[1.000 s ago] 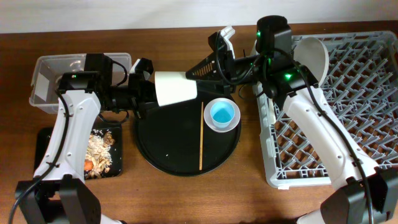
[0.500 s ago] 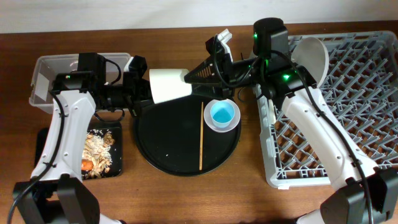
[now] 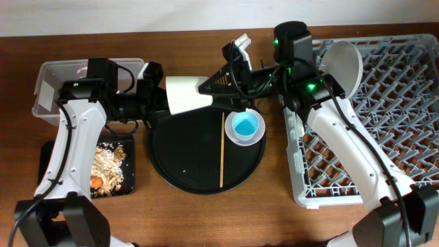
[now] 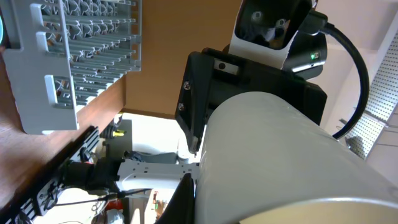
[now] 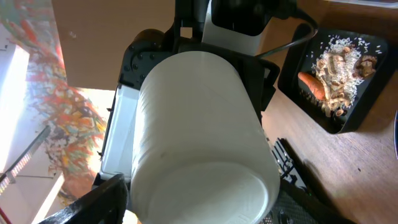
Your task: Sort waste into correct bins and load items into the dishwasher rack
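**Handover of a cup above the surface, seen from overhead and from both wrists.** The dishwasher rack (image 3: 411, 89) fills the right side. A pale bowl (image 3: 343, 62) already stands on edge at its far left corner. The round black tray (image 3: 185, 161) lies in the centre. At far left is the clear tub (image 3: 51, 82), and nearer on that side the shallow black tray (image 3: 46, 154) holds rice (image 3: 108, 165) and a carrot (image 3: 97, 181).

The small white cup (image 3: 186, 94) lies on its side in the air over the far edge of the round tray. The left hand (image 3: 161, 99) is pinched on its mouth end, the fingers pressed nearly together.

Over the last second the right arm has swung leftward and the cup has drawn slightly left and far. The right hand (image 3: 214, 89), fingers spread wide, now reaches the cup's base. In the right wrist view the cup sits between the spread fingers, but whether they touch it cannot be told.

The transfer therefore looks about to happen. The right hand would need to close and the left to release before the cup can go to the rack.

Three items remain on the round tray (all untouched): the light-blue cup (image 3: 246, 127) on a white saucer at its right edge and, just left of it, the wooden stick (image 3: 222, 151).
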`<state>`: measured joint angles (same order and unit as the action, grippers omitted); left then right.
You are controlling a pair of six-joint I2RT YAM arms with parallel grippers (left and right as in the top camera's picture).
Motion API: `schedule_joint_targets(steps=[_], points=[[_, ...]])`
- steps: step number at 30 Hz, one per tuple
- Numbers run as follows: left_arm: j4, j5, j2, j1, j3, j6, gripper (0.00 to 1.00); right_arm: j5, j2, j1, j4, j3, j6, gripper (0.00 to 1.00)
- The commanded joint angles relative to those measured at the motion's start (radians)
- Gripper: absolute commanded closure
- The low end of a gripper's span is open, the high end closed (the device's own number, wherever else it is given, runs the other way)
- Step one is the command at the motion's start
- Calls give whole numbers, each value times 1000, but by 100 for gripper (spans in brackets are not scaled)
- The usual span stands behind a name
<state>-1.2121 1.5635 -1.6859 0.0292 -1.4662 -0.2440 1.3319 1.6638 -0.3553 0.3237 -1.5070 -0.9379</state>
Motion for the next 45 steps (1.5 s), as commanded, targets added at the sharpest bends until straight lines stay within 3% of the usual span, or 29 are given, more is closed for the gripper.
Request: schedule_joint_targets(steps=[1, 7, 9, 11, 13, 14, 15, 17, 21, 24, 26, 28, 29, 31, 33, 35, 38, 39, 41, 45], points=[[-16, 11, 15, -3, -8, -2, 99, -10, -4, -4, -18, -15, 12, 27], [-16, 11, 14, -3, -8, -2, 98, -29, -4, -4, -18, -15, 12, 40], [-15, 11, 15, -3, -8, -2, 78, -43, -4, -4, -27, -15, 12, 43], [-15, 7, 15, -3, -8, -2, 65, -72, -4, -4, -37, -15, 12, 44], [-15, 7, 15, -3, -8, -2, 65, -85, -4, -5, -37, -15, 13, 44], [-15, 7, 15, -3, -8, -2, 65, -85, -4, -4, -37, -15, 13, 44], [-15, 5, 15, -3, -8, -2, 72, -85, -4, -4, -37, -15, 13, 43], [-15, 0, 14, -3, -8, -2, 99, -86, -4, -4, -37, -15, 13, 43], [3, -182, 15, -2, -8, -3, 100, -117, -4, -4, -32, -15, 43, 39], [40, -518, 15, -2, -8, -63, 99, -135, -4, -4, -21, -15, 75, 34], [53, -736, 15, -3, -8, -82, 94, -172, -4, -3, 0, -15, 127, 29], [76, -799, 15, -11, -8, -77, 90, -273, -4, 5, 64, -15, 173, 28], [100, -856, 14, -19, -8, -77, 80, -351, -4, 11, 119, -15, 206, 28], [120, -1060, 15, -42, -8, -93, 70, -509, -4, 16, 250, -15, 301, 28], [124, -1241, 15, -67, -8, -130, 70, -683, -4, 15, 380, -15, 367, 28], [130, -1326, 14, -108, -8, -130, 69, -801, -4, 15, 464, -15, 388, 28], [126, -1444, 14, -200, -7, -130, 32, -884, -4, 15, 527, -15, 407, 28], [115, -1484, 12, -228, -5, -130, 25, -906, -4, 16, 546, -15, 407, 28], [105, -1545, 4, -284, 15, -154, 21, -954, -4, 26, 583, -15, 407, 27], [175, -1555, -35, -321, 127, -182, 24, -1011, -4, 85, 650, -15, 407, 27]])
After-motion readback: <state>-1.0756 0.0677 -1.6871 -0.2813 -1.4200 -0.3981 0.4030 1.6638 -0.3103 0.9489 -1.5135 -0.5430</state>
